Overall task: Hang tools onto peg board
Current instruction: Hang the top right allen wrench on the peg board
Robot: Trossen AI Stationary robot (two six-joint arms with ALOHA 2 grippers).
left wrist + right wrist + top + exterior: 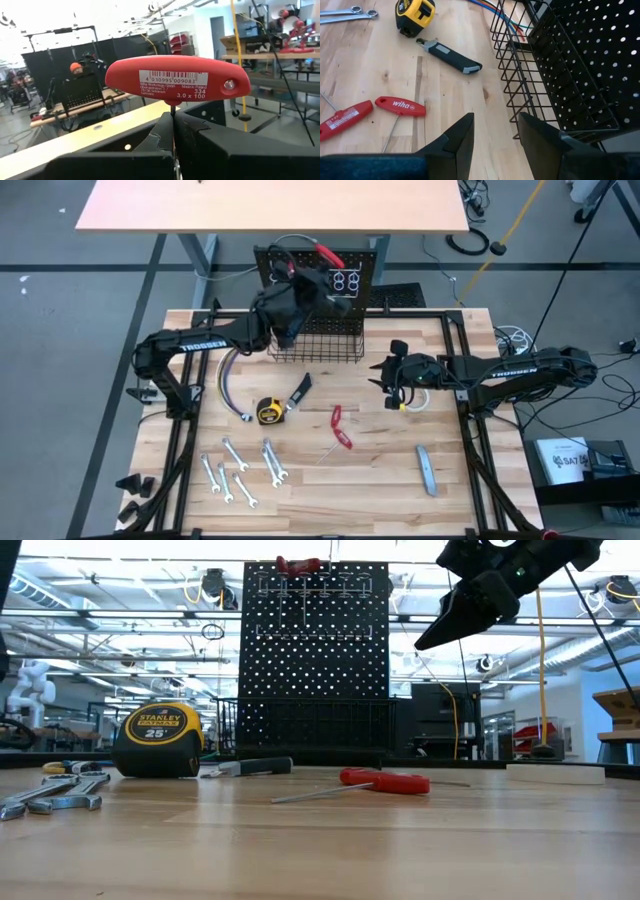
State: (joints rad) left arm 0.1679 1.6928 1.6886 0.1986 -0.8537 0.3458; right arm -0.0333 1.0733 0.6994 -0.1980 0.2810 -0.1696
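Left end effector up at the peg board, clamped tight on a red T-handle key; right end effector hangs half-open, empty, above the counter beside the basket.

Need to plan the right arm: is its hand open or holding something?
Open and empty: right hand shows bare wooden tabletop between its spread fingers.

Wood table w/ wrenches, tape measure, knife, red T-handles, grey bar.
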